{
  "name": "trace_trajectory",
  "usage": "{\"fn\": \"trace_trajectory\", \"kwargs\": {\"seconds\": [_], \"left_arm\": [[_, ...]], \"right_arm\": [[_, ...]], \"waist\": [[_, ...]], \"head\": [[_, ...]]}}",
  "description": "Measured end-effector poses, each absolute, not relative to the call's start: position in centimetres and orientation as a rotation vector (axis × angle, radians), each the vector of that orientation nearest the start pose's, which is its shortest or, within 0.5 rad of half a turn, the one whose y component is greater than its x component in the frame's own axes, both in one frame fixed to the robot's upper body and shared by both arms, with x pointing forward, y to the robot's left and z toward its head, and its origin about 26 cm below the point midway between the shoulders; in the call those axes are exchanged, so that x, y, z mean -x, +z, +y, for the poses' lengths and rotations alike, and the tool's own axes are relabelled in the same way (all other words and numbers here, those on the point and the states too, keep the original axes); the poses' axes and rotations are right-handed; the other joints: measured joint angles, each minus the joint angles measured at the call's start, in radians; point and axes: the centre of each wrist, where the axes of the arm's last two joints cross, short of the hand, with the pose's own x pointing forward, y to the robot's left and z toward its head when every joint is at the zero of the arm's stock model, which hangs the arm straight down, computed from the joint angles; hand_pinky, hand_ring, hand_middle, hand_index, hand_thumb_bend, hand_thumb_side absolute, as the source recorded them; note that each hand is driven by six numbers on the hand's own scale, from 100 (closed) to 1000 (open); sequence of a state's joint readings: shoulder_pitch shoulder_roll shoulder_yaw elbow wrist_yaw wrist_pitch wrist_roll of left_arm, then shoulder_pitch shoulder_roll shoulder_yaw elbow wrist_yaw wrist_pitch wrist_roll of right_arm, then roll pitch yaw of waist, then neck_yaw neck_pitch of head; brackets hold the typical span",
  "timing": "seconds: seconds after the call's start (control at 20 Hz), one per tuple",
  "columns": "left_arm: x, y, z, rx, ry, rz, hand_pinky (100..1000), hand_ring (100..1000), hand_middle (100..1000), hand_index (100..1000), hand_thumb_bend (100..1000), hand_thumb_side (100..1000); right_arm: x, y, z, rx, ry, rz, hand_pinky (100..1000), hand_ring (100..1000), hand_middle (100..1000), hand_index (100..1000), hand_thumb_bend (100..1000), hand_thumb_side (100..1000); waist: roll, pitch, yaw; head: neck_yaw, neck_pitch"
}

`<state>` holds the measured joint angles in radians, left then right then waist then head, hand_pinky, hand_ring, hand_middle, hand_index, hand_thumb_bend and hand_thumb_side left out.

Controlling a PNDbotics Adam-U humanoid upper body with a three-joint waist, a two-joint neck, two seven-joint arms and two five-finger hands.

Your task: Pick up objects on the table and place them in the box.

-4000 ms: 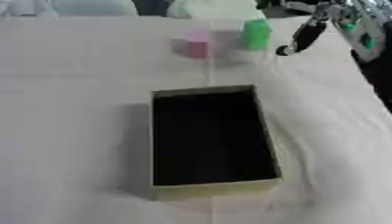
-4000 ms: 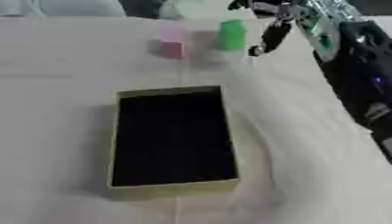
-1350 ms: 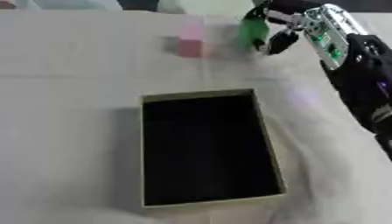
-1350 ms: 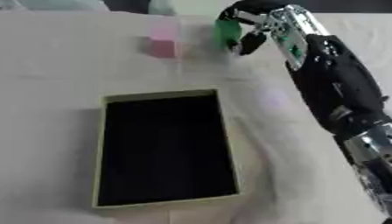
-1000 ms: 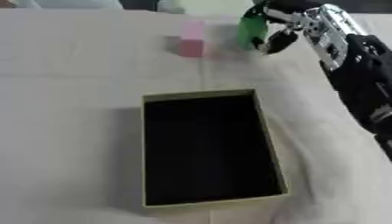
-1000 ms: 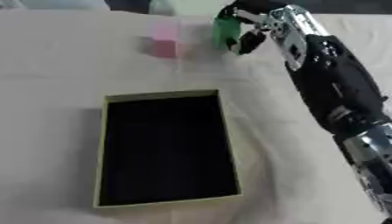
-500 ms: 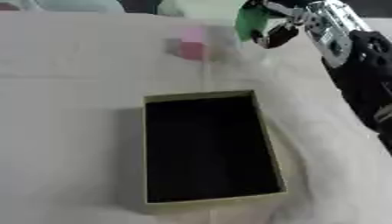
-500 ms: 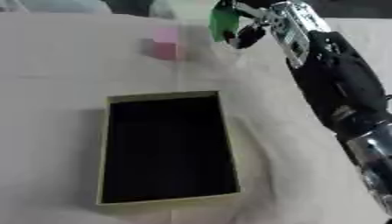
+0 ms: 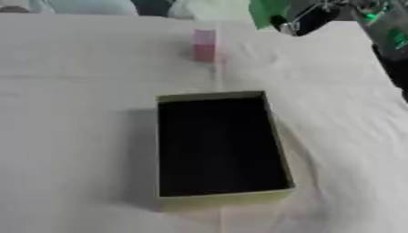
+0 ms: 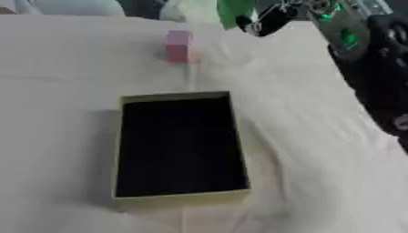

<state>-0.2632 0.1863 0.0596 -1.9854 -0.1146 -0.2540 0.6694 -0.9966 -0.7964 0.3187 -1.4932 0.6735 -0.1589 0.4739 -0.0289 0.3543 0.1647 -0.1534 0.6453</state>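
Gripping a smooth green block (image 10: 236, 11), the right hand (image 10: 269, 19) hovers beyond the rectangular box (image 10: 177, 196)

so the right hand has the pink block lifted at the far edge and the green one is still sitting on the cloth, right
No, the colours are swapped. The left eye view shows the right hand holding the green block lifted at the far edge, while the pink block sits on the cloth beyond the box.

A green block (image 10: 236, 11) is seen at the far edge, lifted off the surface and gripped by the fingers (image 10: 267, 22) of the right hand (image 10: 280, 16). A pink block (image 9: 204, 44) stands upright on the surface, far of the box (image 9: 275, 139). The box is open, olive-walled, dark inside and empty.
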Motion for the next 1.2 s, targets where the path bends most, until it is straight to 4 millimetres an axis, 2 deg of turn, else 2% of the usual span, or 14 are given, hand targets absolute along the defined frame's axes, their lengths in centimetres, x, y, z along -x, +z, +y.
{"fn": "trace_trajectory", "kwargs": {"seconds": [0.3, 0.45, 0.7, 1.0, 1.2], "left_arm": [[-29.8, 17.8, 25.8, -0.489, 0.546, -2.494, 856, 610, 623, 793, 505, 947], [-29.8, 17.7, 25.8, -0.489, 0.546, -2.492, 856, 610, 623, 793, 505, 947], [-29.8, 17.7, 25.8, -0.487, 0.543, -2.486, 856, 610, 623, 792, 505, 946], [-29.7, 17.5, 25.9, -0.490, 0.537, -2.480, 856, 609, 623, 792, 504, 947], [-29.7, 17.5, 25.9, -0.489, 0.534, -2.478, 857, 609, 623, 793, 503, 948]], "right_arm": [[-32.3, 35.1, -24.6, -1.375, -2.281, 2.151, 684, 652, 481, 666, 249, 100], [-30.3, 34.7, -23.8, -1.260, -2.284, 2.113, 686, 633, 484, 668, 227, 100], [-29.8, 33.5, -23.1, -1.036, -2.290, 2.062, 682, 610, 480, 666, 210, 100], [-29.9, 32.0, -22.5, -0.881, -2.303, 2.020, 680, 613, 484, 665, 176, 100], [-30.1, 30.7, -21.9, -0.811, -2.335, 1.996, 680, 609, 483, 665, 100, 100]], "waist": [[0.002, -0.005, -0.005], [0.002, -0.015, -0.009], [0.009, -0.027, -0.018], [0.018, -0.031, -0.030], [0.028, -0.031, -0.034]], "head": [[0.018, 0.008], [0.023, 0.014], [0.034, 0.019], [0.038, 0.029], [0.038, 0.032]]}}
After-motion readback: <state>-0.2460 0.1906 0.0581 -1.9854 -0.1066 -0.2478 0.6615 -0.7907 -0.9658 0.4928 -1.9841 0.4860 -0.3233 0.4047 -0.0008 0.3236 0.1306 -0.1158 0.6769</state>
